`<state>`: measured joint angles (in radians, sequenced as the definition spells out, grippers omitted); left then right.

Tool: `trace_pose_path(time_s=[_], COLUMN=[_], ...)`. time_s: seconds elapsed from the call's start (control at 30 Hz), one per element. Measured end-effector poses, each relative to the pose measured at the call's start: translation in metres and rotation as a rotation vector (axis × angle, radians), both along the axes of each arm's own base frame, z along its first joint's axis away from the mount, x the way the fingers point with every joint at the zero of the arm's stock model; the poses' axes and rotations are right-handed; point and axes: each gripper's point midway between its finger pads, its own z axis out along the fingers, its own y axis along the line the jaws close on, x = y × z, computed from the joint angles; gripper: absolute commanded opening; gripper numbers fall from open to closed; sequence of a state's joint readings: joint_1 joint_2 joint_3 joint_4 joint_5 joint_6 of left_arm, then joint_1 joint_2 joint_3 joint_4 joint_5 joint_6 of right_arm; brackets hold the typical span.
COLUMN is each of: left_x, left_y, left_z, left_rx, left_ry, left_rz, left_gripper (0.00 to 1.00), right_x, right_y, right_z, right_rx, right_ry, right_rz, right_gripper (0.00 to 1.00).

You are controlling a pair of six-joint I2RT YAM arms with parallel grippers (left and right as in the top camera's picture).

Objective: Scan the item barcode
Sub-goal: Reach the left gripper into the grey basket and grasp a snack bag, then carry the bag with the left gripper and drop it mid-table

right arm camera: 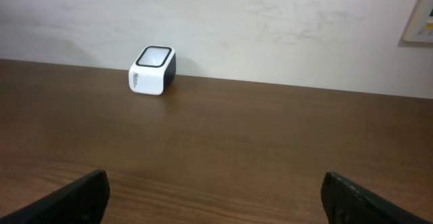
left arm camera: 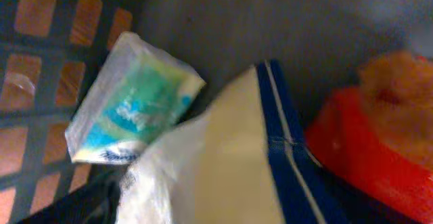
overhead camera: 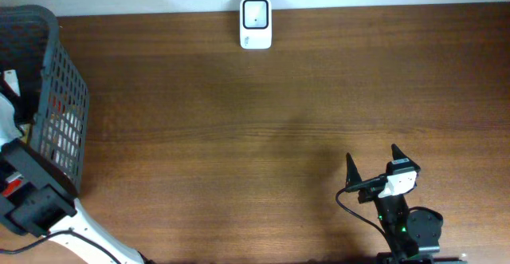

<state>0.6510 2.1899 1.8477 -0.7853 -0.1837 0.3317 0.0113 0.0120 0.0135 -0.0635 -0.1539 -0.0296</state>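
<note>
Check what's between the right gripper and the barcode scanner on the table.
Nothing: only bare wooden table lies between the right gripper and the scanner. The overhead and right wrist views both show that stretch clear.

Left wrist view blurred throughout. Teal-and-white packet [left arm camera: 132, 109]: lettering unreadable. Cream pouch [left arm camera: 223, 163] cut by bottom edge. Red item [left arm camera: 365, 156] cut at right, kind unclear. Left claw visible at left edge of overhead view. Overhead: basket [overhead camera: 48, 80] cropped at left. Right claw [right arm camera: 215, 197]: fingers cropped below. Scanner [overhead camera: 256, 23] label too small to read.
</note>
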Motion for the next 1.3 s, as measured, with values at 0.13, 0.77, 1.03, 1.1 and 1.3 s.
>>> trace_pose_path(time_s=[0.13, 0.77, 1.03, 1.1, 1.3], left_x=[0.007, -0.012, 0.025, 0.030, 0.039], left_y=[0.007, -0.169, -0.429, -0.459, -0.536], left_z=[-0.001, 0.389, 0.263, 0.213, 0.106], left_rx=[0.027, 0.321, -0.177, -0.222, -0.250], left_ry=[-0.021, -0.808, -0.499, -0.363, -0.113], left_rz=[-0.014, -0.246, -0.891, -0.954, -1.162], left_gripper=[0.00, 0.00, 0.00, 0.00, 0.00], right_x=[0.000, 0.000, 0.000, 0.000, 0.000], right_y=[0.000, 0.000, 0.000, 0.000, 0.000], right_z=[0.000, 0.000, 0.000, 0.000, 0.000], right_rx=[0.000, 0.000, 0.000, 0.000, 0.000], right_ry=[0.000, 0.000, 0.000, 0.000, 0.000], right_rz=[0.000, 0.000, 0.000, 0.000, 0.000], right_gripper=[0.99, 0.99, 0.99, 0.99, 0.99])
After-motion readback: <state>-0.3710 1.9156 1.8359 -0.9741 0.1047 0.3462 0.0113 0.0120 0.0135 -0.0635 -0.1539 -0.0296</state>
